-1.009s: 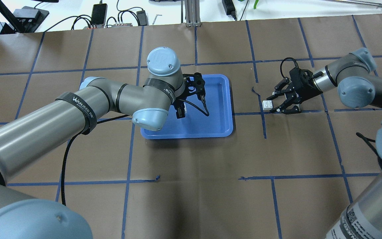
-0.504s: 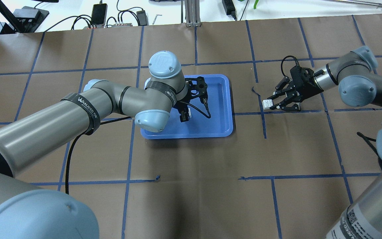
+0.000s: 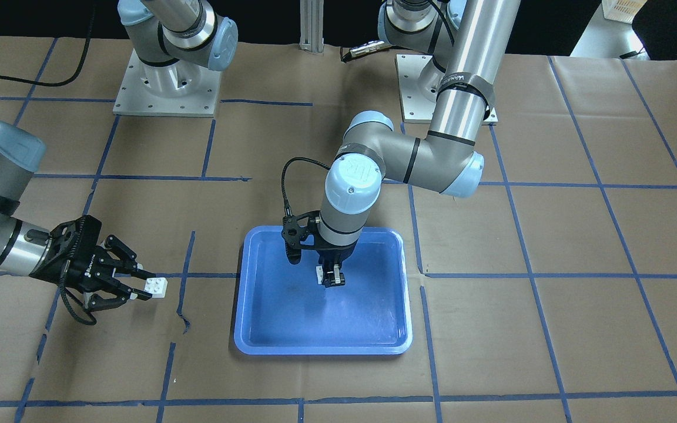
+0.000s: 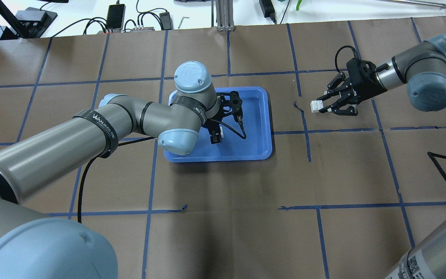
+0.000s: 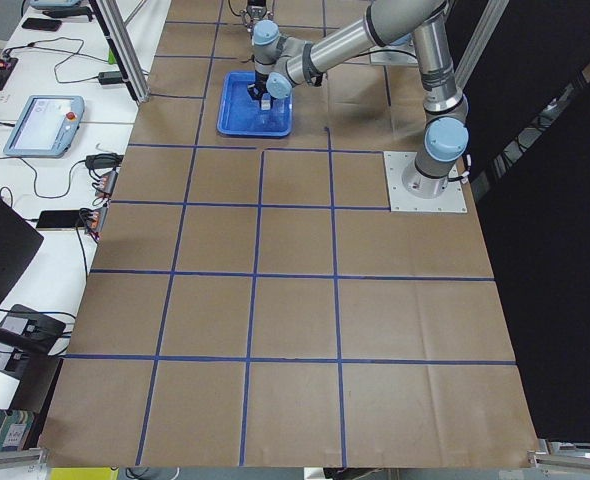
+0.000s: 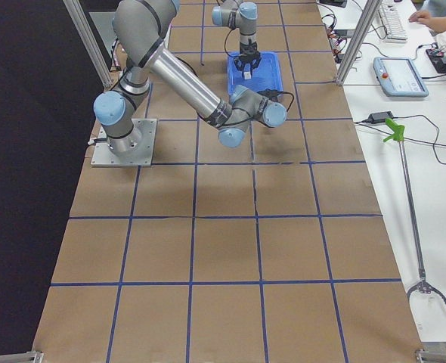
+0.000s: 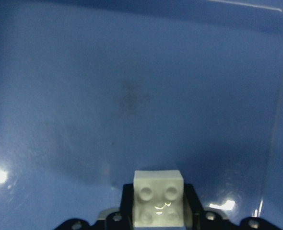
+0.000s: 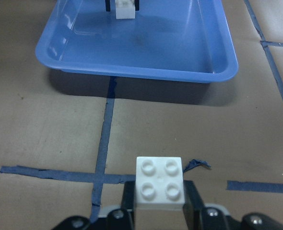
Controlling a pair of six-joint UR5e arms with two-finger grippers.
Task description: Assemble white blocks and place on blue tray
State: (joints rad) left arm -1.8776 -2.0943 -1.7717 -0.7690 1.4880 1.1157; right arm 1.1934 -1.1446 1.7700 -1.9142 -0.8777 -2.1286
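one block [image 7: 158, 196] over tray [image 4: 254, 116], other block [image 4: 316, 105] — rightward

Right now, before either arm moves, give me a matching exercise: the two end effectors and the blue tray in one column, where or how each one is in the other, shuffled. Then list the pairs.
Column A
1. left end effector
2. right end effector
3. blue tray

Column B
a. lies flat on the brown paper
b. shut on one white block, over the tray
c. shut on the other white block, over bare paper, apart from the tray

Pairs: 1-b, 2-c, 3-a
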